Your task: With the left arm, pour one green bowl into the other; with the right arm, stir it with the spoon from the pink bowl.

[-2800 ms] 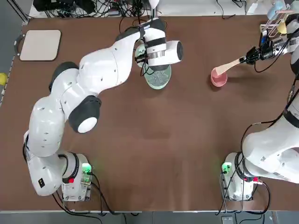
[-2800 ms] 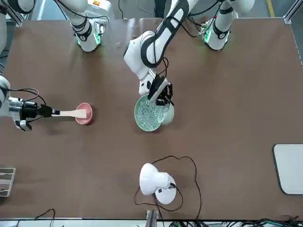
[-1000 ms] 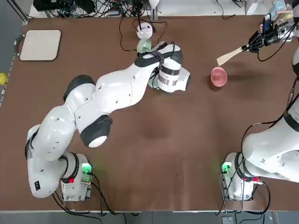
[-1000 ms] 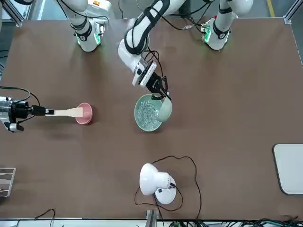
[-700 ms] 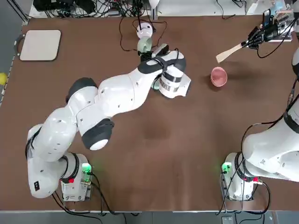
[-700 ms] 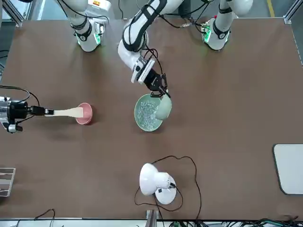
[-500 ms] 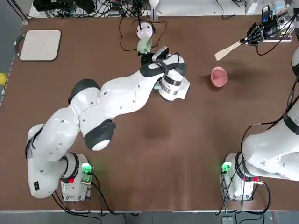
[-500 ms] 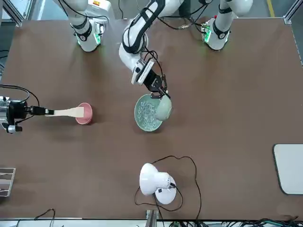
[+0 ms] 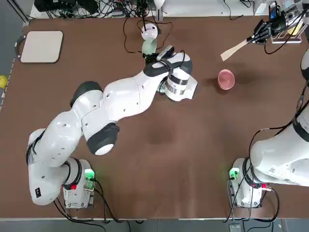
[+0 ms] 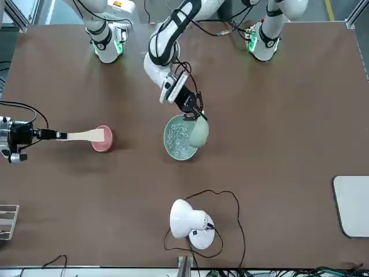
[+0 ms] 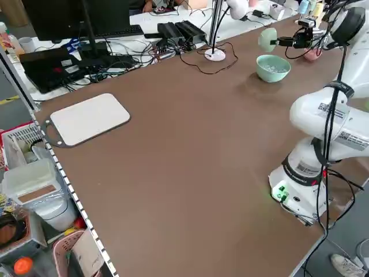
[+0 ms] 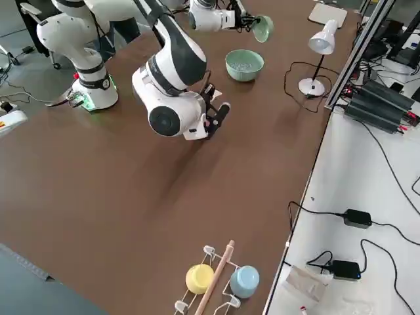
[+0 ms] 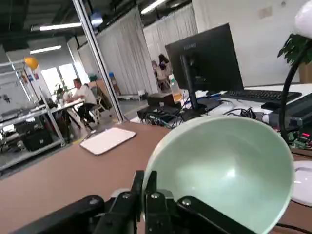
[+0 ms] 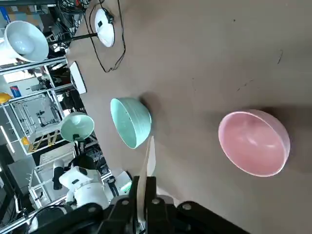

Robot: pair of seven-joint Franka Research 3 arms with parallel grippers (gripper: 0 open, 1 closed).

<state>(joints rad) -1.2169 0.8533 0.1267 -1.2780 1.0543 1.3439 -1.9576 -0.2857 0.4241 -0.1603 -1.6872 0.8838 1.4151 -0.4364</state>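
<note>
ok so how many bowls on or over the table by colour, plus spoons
green bowls: 2, the small sage-green bowl and the wide mint-green bowl
pink bowl: 1
wooden spoon: 1
total: 4

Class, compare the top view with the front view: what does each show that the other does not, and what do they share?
Only the top view shows the whole left arm, which hides the wide green bowl. Only the front view shows that wide green bowl and its contents, with the small green bowl tipped over it. Both show the pink bowl, the spoon in the right gripper, and the desk lamp.
</note>
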